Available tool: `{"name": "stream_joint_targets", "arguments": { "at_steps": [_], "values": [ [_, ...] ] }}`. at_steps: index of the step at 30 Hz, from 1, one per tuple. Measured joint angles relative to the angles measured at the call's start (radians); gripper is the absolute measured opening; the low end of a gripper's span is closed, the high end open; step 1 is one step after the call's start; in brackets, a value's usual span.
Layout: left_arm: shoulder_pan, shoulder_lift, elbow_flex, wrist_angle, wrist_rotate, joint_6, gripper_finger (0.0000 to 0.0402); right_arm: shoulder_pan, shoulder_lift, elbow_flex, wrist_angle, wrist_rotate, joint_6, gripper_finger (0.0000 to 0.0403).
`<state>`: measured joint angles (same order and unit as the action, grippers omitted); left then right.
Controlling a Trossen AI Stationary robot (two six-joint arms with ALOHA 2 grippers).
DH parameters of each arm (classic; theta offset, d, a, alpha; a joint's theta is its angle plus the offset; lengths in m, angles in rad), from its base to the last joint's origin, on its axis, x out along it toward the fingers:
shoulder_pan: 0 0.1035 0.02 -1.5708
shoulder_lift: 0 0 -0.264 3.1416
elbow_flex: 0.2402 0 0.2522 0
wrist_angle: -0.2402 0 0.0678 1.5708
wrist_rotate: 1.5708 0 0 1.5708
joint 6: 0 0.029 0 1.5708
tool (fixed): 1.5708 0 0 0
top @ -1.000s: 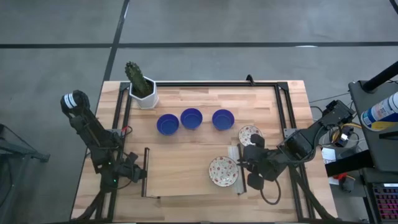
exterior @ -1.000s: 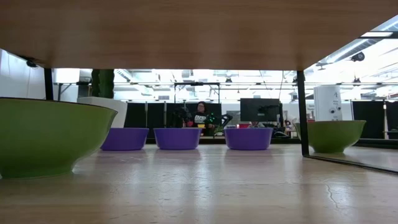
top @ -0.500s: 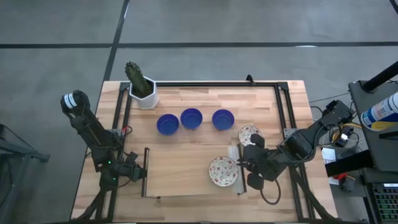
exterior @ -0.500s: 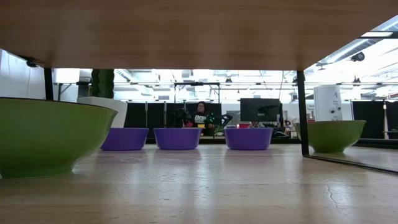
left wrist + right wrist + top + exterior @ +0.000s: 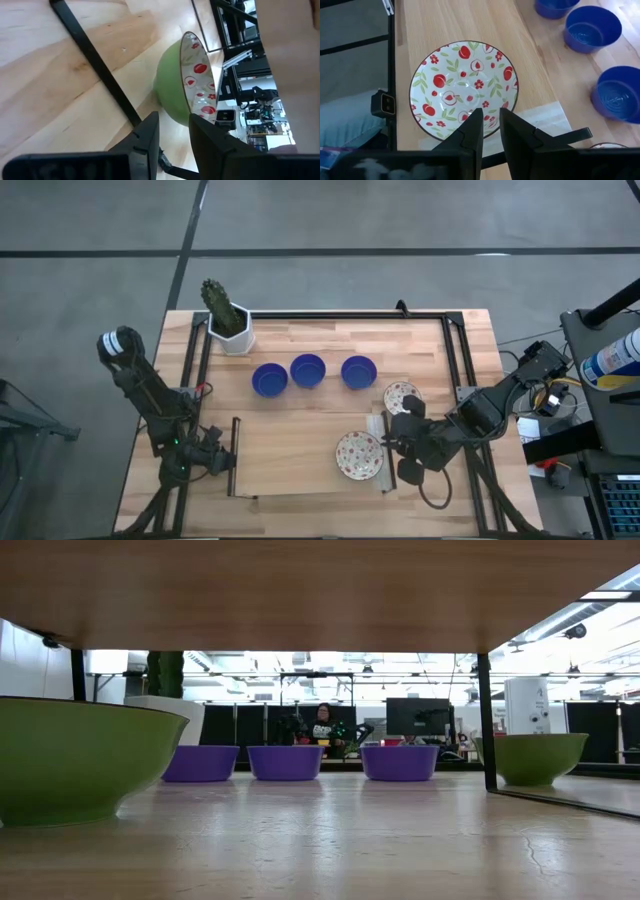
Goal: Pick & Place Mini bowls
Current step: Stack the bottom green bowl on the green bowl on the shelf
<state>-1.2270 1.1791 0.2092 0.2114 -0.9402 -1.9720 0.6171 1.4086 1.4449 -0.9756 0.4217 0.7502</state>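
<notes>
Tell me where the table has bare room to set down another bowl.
Bare wood lies between the blue bowls and the near edge, left of the floral bowl, and behind the blue row beside the cactus pot. It is crowded by the right gripper.

A cactus (image 5: pixel 220 304) stands in a white pot (image 5: pixel 237 339) at the wooden table's (image 5: pixel 300 430) corner.

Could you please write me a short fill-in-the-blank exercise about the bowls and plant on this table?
1. The number of solid blue bowls standing in a row is ____.
2. The floral bowls are white with red inside and ____ outside.
3. The cactus stands in a ____ pot.
4. The number of floral bowls on the table is ____.

Missing words: three; green; white; three
</notes>
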Motion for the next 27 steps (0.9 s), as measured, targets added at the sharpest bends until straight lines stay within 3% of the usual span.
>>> {"name": "stream_joint_targets", "arguments": {
  "at_steps": [14, 27],
  "values": [
    [0.001, 0.007, -0.004, 0.037, -0.003, 0.013, 0.0099, 0.08, 0.001, 0.038, 0.115, 0.028, -0.147, 0.0049],
    [0.036, 0.053, 0.007, 0.121, -0.015, 0.092, 0.0099, 0.094, 0.002, 0.037, 0.133, 0.051, -0.149, 0.0047]
  ]
}}
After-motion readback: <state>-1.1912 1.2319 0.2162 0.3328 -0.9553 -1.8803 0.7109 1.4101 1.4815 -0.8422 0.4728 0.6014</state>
